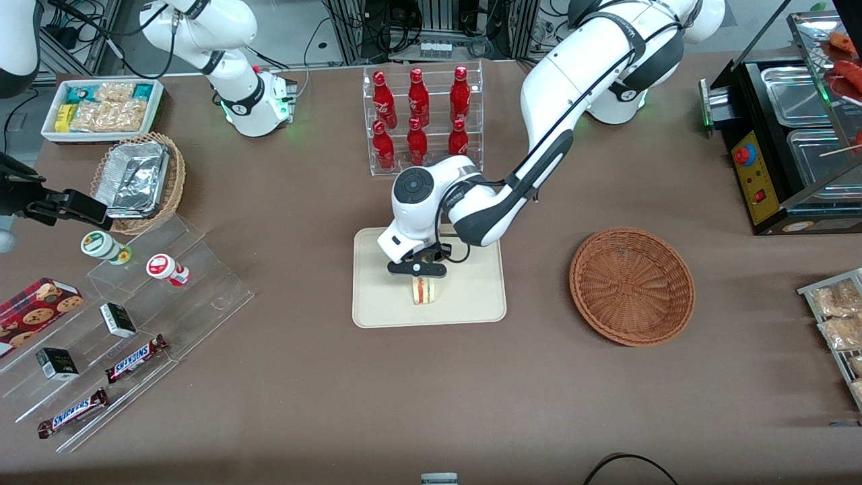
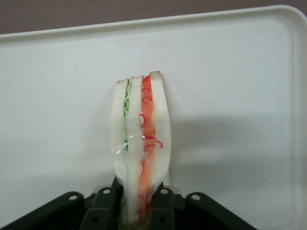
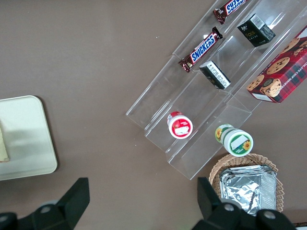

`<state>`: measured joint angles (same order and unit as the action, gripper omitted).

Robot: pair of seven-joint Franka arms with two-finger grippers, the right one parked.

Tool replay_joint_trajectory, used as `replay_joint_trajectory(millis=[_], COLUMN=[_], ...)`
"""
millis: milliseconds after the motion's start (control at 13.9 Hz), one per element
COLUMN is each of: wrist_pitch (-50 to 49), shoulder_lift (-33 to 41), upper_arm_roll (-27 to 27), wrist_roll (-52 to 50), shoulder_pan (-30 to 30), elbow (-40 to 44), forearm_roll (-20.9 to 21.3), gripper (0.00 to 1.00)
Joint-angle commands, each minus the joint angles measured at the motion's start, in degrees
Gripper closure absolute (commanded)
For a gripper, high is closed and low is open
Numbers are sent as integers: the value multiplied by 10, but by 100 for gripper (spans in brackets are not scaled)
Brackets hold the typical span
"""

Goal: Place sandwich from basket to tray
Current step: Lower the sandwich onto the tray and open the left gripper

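1. Sandwich (image 1: 423,290) placement is shown in the front view on the cream tray (image 1: 377,303), which lies near the middle of the brown table (image 1: 404,391); the filling layers along its cut edge are made out clearly only in the left wrist view (image 2: 141,143).
2. The reddish-brown basket (image 1: 632,285) is seen only in the front view, toward the working arm's end of the table, well apart from the tray, with nothing in it.
3. The tan wicker basket (image 1: 172,182), toward the parked arm's end, is seen to hold foil trays (image 1: 133,178); this is confirmed in the right wrist view (image 3: 247,184).
4. The gripper (image 1: 419,269) is held just above the sandwich; in the left wrist view (image 2: 142,208) the wedge is seen pinched between the two black fingers (image 2: 163,211).
5. A corner of the tray (image 3: 24,139) is caught by the right wrist view.
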<state>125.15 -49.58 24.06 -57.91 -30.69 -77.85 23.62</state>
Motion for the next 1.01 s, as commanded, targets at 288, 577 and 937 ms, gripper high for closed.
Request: replay_joint_trajectory(millis=[288,577,937], wrist_pitch=[-62,-139,-293], shoulder_lift=[92,177,278], upper_arm_roll=[-8,-8,-5], wrist_roll=[-75,-117,21], shoulder_pan=[8,54,172], elbow=[15,11,9], forearm_roll=[-3,-49,-146], gripper=[0,0,0])
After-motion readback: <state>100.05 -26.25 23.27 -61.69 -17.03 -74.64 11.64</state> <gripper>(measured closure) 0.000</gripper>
